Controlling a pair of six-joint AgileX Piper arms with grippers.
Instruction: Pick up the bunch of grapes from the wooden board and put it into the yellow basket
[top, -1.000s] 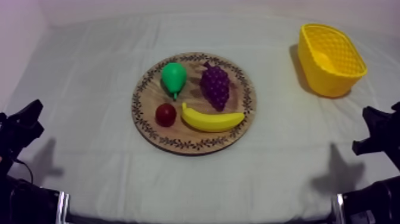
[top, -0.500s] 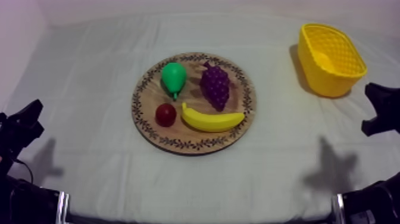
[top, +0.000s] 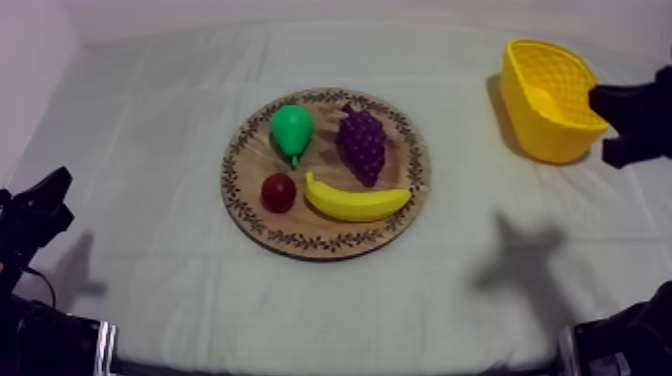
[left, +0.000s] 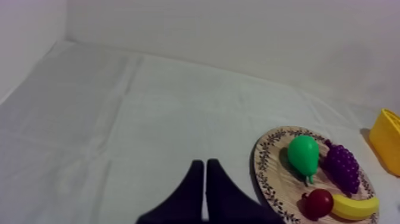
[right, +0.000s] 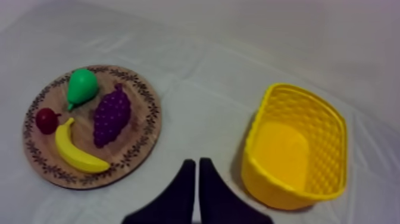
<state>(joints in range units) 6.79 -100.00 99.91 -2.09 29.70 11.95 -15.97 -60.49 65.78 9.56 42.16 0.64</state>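
My left tool (left: 205, 177) is narrow, its two black fingers lying together as a wedge with nothing between them. It sits low near the table's near left corner, over bare grey-white cloth (top: 150, 120), with the round wooden board (top: 318, 241) a little off to its right.

My right tool (right: 197, 174) is narrow as well, its fingers pressed together on nothing. From its own camera it points at the strip of cloth between the board and the yellow basket (top: 545, 135). In the top view the right arm (top: 635, 112) shows as a black shape just beside the basket's right side, and its shadow (top: 520, 262) falls on the cloth between the board and the table's right edge.

The bunch of grapes (top: 362, 145) lies on the board, on the part toward the far edge and the right. The pear (top: 291, 128) lies just beside it to the left. The banana (top: 355, 202) lies across the near side of the board, with the tip of the grapes close to it; I cannot tell whether they touch. The small red fruit (top: 278, 192) sits at the banana's left end, in front of the pear.

The board is about in the middle of the table. The basket stands upright near the far right corner, well apart from the board and the grapes.
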